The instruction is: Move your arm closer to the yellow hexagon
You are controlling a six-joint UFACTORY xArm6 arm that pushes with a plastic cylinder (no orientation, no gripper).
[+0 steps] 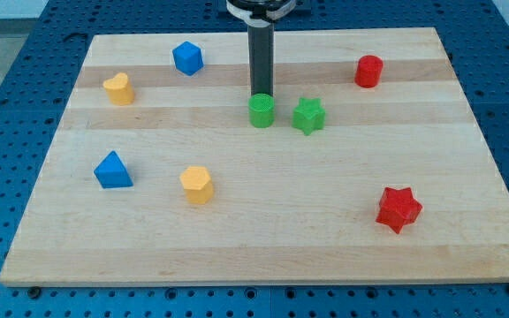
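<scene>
Item 1, my tip (261, 91): the lower end of a plain dark rod with no jaws, so nothing on it can stand apart, together or clamped; it sits at the top edge of the green cylinder (262, 111), touching it or just short of touching, I cannot tell which

Item 2, yellow hexagon (197, 184): toward the view's bottom and left of my tip, well apart from it, lying free on the wooden board (325, 247); I judge this to be the hexagon by its flatter sides, though the outline is small

Item 3, yellow heart (119, 88): far to the view's left of my tip, at about the same level; notched on top

Item 4, green star (308, 116): just to the view's right of my tip and slightly lower, beside the green cylinder

Item 5, blue cube (187, 57): up and to the view's left of my tip

Item 6, blue triangle (112, 170): further left than the hexagon

Item 7, red cylinder (369, 71) and red star (399, 209): both well off to the view's right

Risks, as judged
- a straight line down from my tip runs into the green cylinder and would shove it along; stepping left first avoids this
- heading for the wrong yellow block, since the two look alike
- overshooting on arrival would knock the hexagon away when the task asks only for nearness
</scene>
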